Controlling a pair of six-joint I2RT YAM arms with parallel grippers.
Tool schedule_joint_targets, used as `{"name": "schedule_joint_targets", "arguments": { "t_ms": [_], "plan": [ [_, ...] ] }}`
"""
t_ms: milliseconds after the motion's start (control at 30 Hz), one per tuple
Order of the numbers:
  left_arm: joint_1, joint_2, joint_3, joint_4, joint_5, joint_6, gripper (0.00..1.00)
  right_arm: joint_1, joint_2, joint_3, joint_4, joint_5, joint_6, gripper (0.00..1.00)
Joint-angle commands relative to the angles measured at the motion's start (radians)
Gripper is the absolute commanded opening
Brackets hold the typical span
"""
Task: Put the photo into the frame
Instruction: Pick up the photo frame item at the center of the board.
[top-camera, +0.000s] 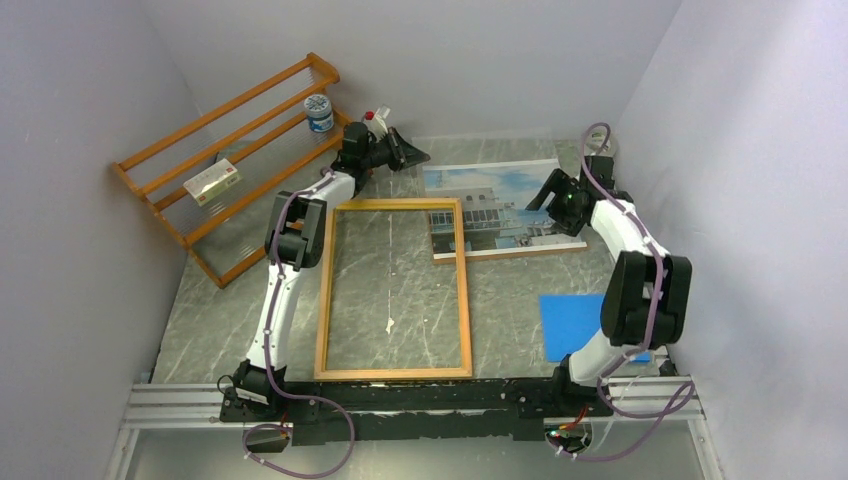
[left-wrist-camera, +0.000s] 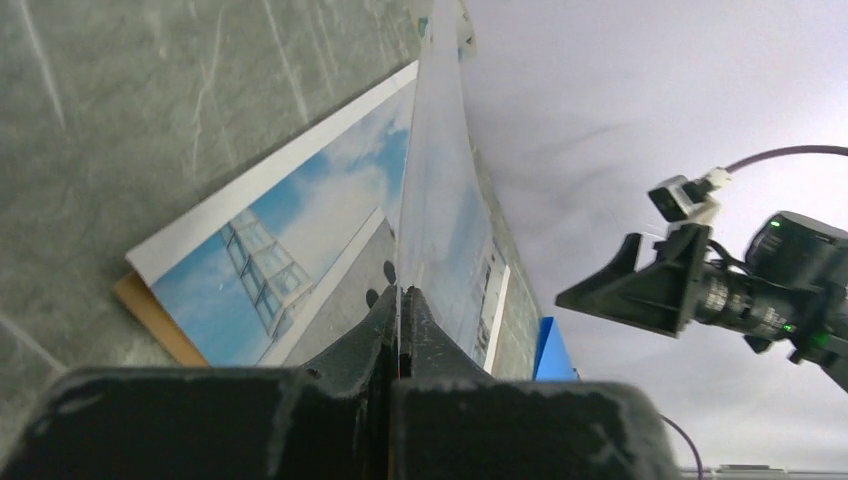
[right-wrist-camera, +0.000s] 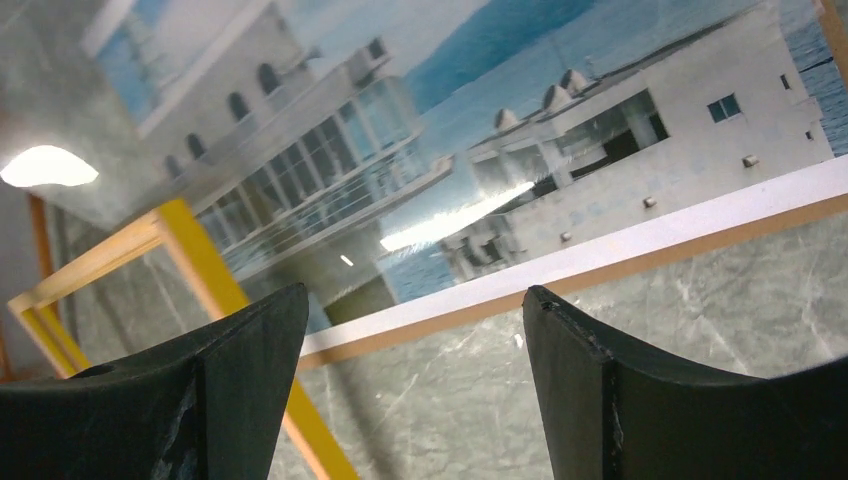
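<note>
The photo (top-camera: 500, 200) lies face up on a brown backing board (top-camera: 510, 252) at the back right of the table. It also shows in the left wrist view (left-wrist-camera: 290, 250) and the right wrist view (right-wrist-camera: 600, 150). The frame (top-camera: 327, 290) lies flat in the middle, its opening bare; a yellow edge shows in the right wrist view (right-wrist-camera: 200, 255). My left gripper (top-camera: 418, 157) (left-wrist-camera: 402, 292) is shut on the edge of a thin clear pane (left-wrist-camera: 435, 180), tilted up over the photo's far left corner. My right gripper (top-camera: 547, 192) (right-wrist-camera: 415, 330) is open and empty, just above the photo's near right part.
An orange slatted rack (top-camera: 230, 165) leans at the back left, with a small jar (top-camera: 318, 112) and a box (top-camera: 212, 183) on it. A blue sheet (top-camera: 572, 325) lies at the front right beside the right arm. Walls close in on both sides.
</note>
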Motion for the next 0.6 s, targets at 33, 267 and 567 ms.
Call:
{"name": "schedule_joint_targets", "arguments": {
  "t_ms": [33, 267, 567],
  "plan": [
    [-0.004, -0.061, 0.14, 0.026, 0.014, 0.157, 0.03, 0.017, -0.126, -0.049, 0.056, -0.042, -0.019, 0.83],
    [-0.006, -0.098, 0.154, 0.099, -0.078, 0.276, 0.03, 0.026, -0.196, -0.065, 0.055, -0.049, -0.026, 0.83],
    [-0.006, -0.145, 0.167, 0.204, -0.09, 0.367, 0.03, 0.025, -0.26, -0.038, 0.046, -0.037, -0.025, 0.83]
  ]
}}
